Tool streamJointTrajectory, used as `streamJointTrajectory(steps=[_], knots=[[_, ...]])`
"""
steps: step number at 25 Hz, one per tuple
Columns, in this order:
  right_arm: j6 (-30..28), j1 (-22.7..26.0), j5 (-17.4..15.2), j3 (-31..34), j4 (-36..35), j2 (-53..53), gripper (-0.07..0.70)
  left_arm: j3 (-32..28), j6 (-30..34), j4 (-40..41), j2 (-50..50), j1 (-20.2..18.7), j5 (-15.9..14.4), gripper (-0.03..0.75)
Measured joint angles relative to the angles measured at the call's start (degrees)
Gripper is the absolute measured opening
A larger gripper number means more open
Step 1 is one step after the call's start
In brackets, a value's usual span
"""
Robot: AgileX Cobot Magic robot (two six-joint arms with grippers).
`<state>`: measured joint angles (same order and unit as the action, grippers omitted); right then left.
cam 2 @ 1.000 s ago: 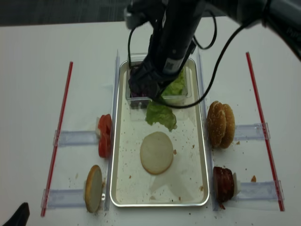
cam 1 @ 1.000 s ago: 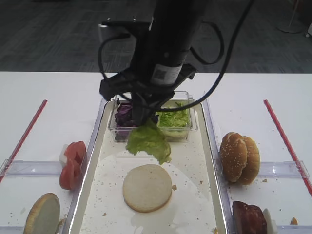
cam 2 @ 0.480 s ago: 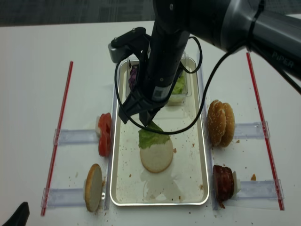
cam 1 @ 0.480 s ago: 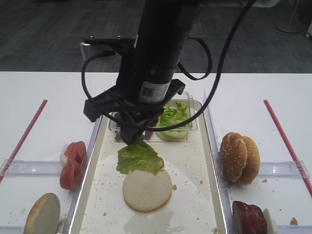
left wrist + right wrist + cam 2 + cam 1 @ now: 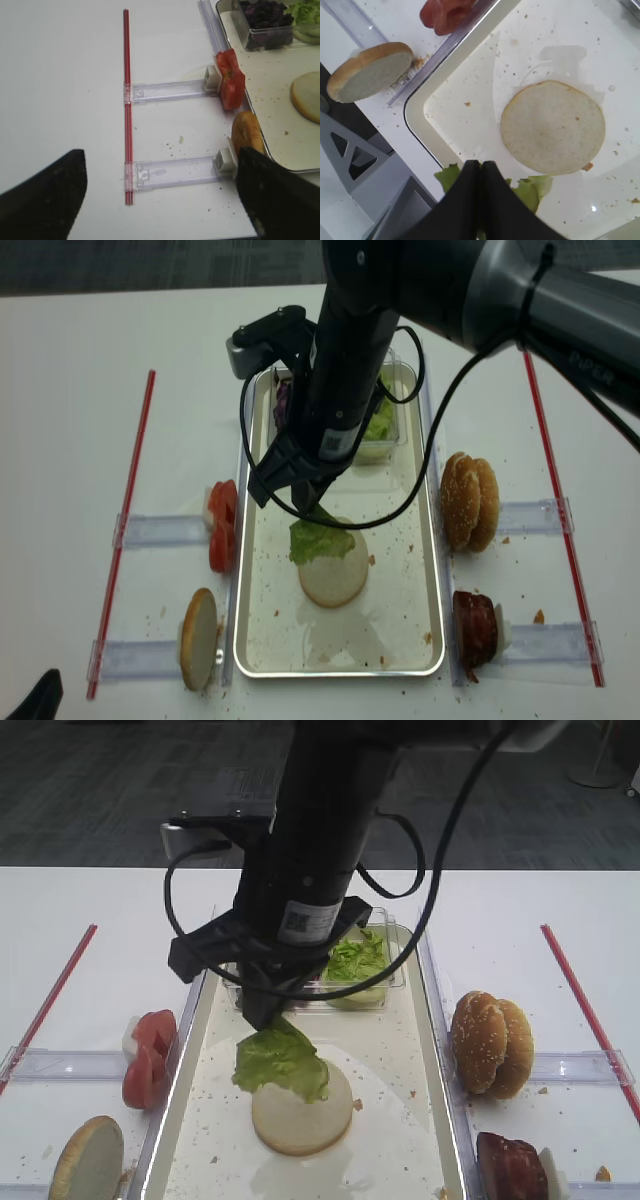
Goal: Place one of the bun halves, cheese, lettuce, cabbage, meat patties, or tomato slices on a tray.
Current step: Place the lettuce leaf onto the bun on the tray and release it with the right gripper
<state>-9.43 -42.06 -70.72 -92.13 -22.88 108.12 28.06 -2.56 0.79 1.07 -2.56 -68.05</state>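
Over the tray (image 5: 190, 1050), right end effector (image 5: 265, 1016) clamped shut on the lettuce (image 5: 279, 1060), leaf draping onto the 10 o'clock edge of the cut-face bun half (image 5: 305, 1115). At the tray's 12 o'clock end, clear tub (image 5: 392, 982) with cabbage (image 5: 265, 12). Left end effector (image 5: 160, 200) spread wide, holding nothing, above the bench (image 5: 65, 100).

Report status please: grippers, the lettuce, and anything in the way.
Right gripper shut on lettuce leaf, hanging over bun half in tray. Left gripper open, parked off tray. Nothing in the way.
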Motion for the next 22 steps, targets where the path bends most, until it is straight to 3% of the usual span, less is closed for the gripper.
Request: streamJointTrajectory(steps=[22], knots=[[-1.6,0.0,0.8,0.0,0.8,9.2,0.047,0.0,0.0,0.0,0.0,0.0,0.0,0.564]])
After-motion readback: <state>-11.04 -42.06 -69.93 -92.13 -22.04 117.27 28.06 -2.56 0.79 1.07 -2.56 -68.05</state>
